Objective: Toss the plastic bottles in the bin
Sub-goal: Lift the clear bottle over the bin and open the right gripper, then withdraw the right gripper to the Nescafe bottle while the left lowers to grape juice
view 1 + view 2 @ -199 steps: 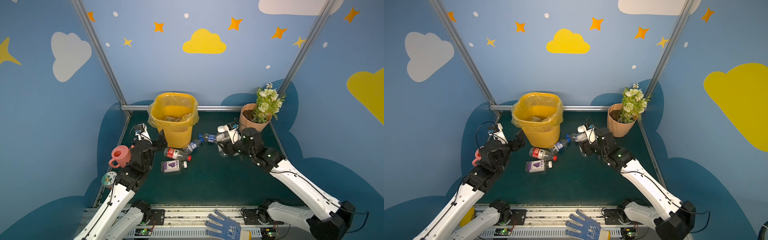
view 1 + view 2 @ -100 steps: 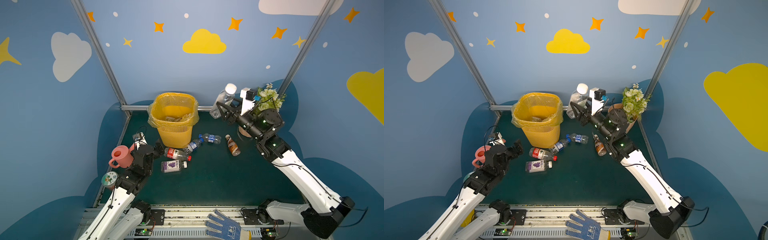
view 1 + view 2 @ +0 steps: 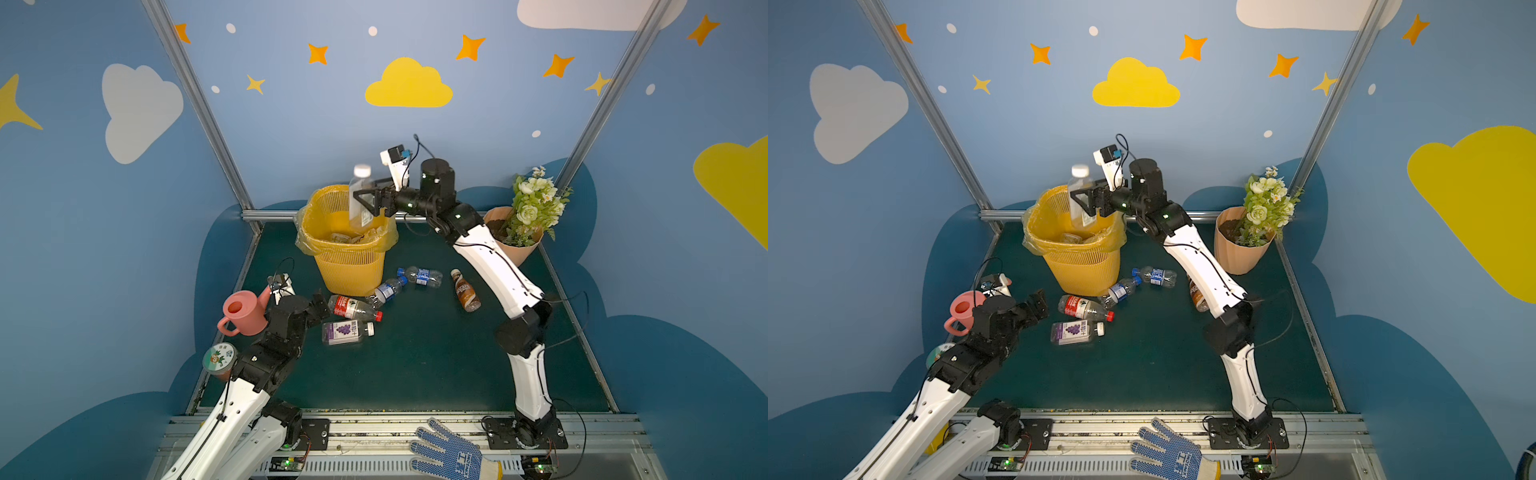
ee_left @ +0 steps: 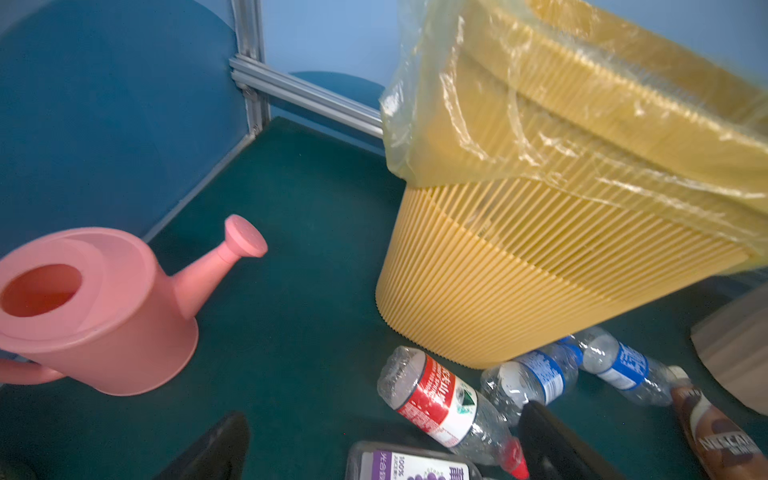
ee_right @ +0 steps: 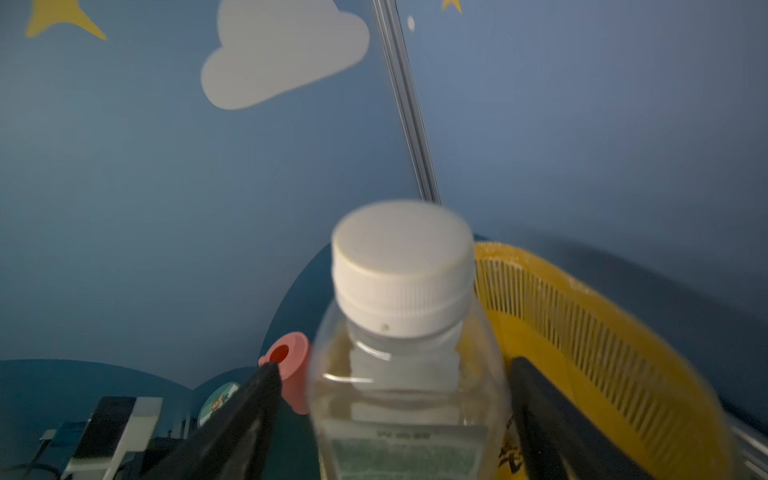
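1. The right claw (image 3: 363, 202) reaches out level above the bin (image 3: 345, 266). Its jaws are spread wider than the white-capped bottle (image 5: 405, 374) between them, and the right wrist view shows a gap beside one finger. I judge that nothing clamps the bottle.
2. That bottle stands upright, cap up, its base hanging below the claw and over the bin's mouth. Placed there, it should fall straight onto the rubbish inside.
3. The left claw (image 3: 319, 300) is open and empty, well above the mat. It points at the red-label bottle (image 3: 351, 307) lying just ahead of its fingertips, which is probably the next pick.
4. The purple-label bottle (image 3: 347, 331) lies beside that one, near the claw. Two blue-label bottles (image 3: 388, 289) lie farther ahead by the bin's foot.
5. The brown bottle (image 3: 464, 290) lies well below the right claw, beside its arm.
6. The pink watering can (image 3: 243, 311) sits just beside the left claw and is not for binning.
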`<state>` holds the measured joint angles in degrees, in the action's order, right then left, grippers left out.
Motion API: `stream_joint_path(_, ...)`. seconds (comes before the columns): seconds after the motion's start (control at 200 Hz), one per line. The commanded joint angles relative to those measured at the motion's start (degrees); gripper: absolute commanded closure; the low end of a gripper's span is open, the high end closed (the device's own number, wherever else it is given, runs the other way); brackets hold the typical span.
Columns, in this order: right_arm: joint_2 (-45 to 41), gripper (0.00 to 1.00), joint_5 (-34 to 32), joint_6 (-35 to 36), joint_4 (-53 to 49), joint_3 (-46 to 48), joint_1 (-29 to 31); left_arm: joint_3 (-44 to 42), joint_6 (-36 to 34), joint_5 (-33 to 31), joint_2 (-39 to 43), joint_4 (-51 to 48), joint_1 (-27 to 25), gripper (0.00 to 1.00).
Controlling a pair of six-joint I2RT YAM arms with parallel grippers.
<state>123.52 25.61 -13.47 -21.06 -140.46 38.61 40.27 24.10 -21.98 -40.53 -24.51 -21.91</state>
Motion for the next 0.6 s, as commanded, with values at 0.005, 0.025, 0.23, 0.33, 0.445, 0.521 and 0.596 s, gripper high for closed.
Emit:
stream_joint_path(0.005, -5.1, 0.09, -1.6, 3.5, -8.9, -4.8, -1.0, 2.7, -2.1, 4.1, -1.1, -3.6, -0.4, 0.0)
stream_joint_path(0.025, -6.1, 0.08, -2.4, 4.0, -8.7, -4.5, -1.1, 2.8, -2.2, 3.9, -1.2, -4.0, -0.5, 0.0)
stream_joint_path(0.23, -20.4, 0.06, -9.8, 7.9, -1.5, 9.5, -1.2, 1.8, -0.2, 0.3, -1.0, -6.4, -4.3, 0.0)
stream_joint_path(0.33, -28.9, 0.06, -13.6, 9.0, 6.4, 23.6, -1.2, 0.9, 1.7, -2.6, -2.1, -7.3, -7.8, 0.0)
stream_joint_path(0.445, -35.4, 0.05, -16.1, 9.5, 9.3, 37.2, -2.4, -0.7, 5.2, -3.9, -4.2, -8.7, -9.9, 0.0)
stream_joint_path(0.521, -38.1, 0.05, -17.1, 7.9, 9.4, 44.5, -4.0, -1.5, 8.0, -3.4, -6.3, -9.6, -9.8, 0.0)
stream_joint_path(0.596, -40.6, 0.05, -17.7, 5.3, 9.9, 51.6, -6.0, -2.2, 9.3, -1.6, -8.8, -9.1, -9.9, 0.0)
